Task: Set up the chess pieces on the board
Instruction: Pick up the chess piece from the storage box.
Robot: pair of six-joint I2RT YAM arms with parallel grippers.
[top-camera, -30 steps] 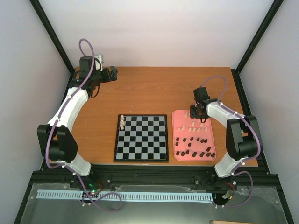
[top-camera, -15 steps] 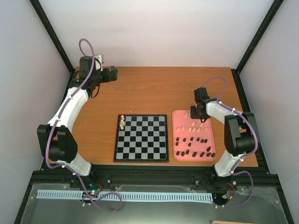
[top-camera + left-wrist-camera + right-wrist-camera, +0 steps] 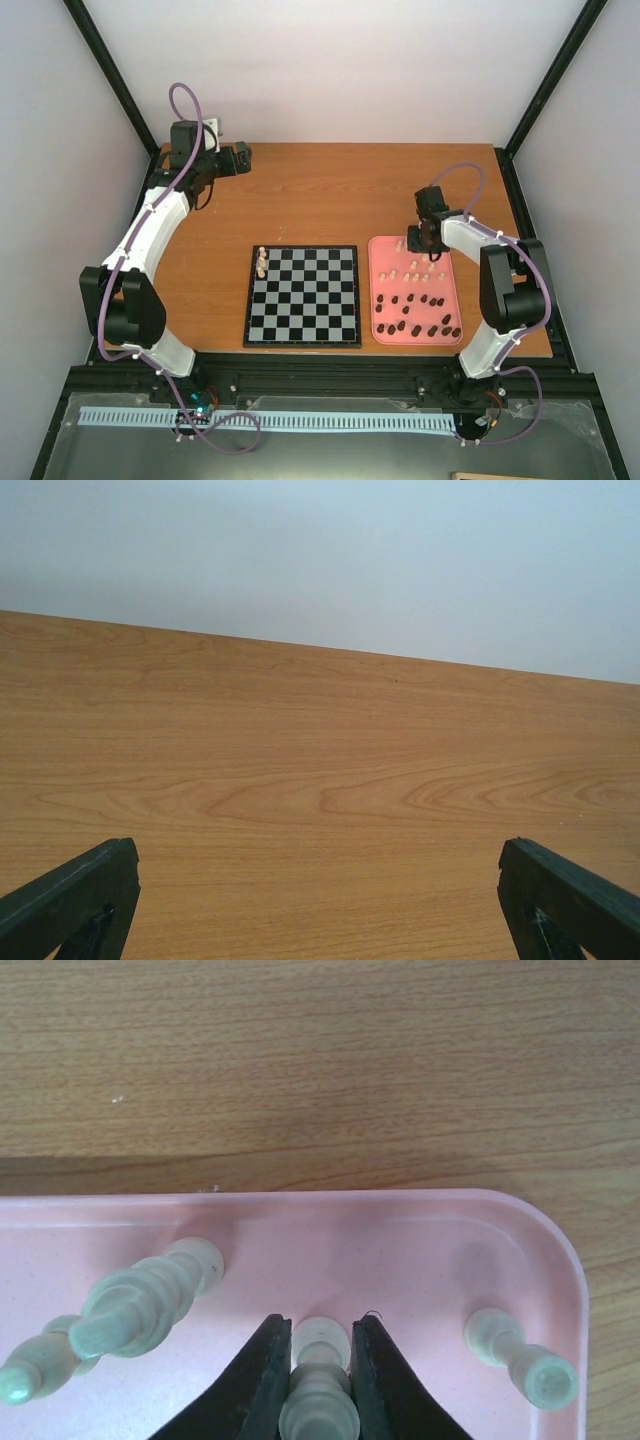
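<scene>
**Chess pieces (image 3: 411,298): one pale piece (image 3: 318,1405) pinched in the tray**

My right gripper (image 3: 318,1332) has closed both fingers against a pale piece at the pink tray's (image 3: 400,1230) far edge. Three pale ones (image 3: 262,262) stand on the board's (image 3: 303,297) far-left corner. My left gripper (image 3: 243,156) gapes wide above the table (image 3: 320,780).

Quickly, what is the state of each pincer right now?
Left pincer: open, empty.
Right pincer: closed on a pale piece in the tray.
</scene>
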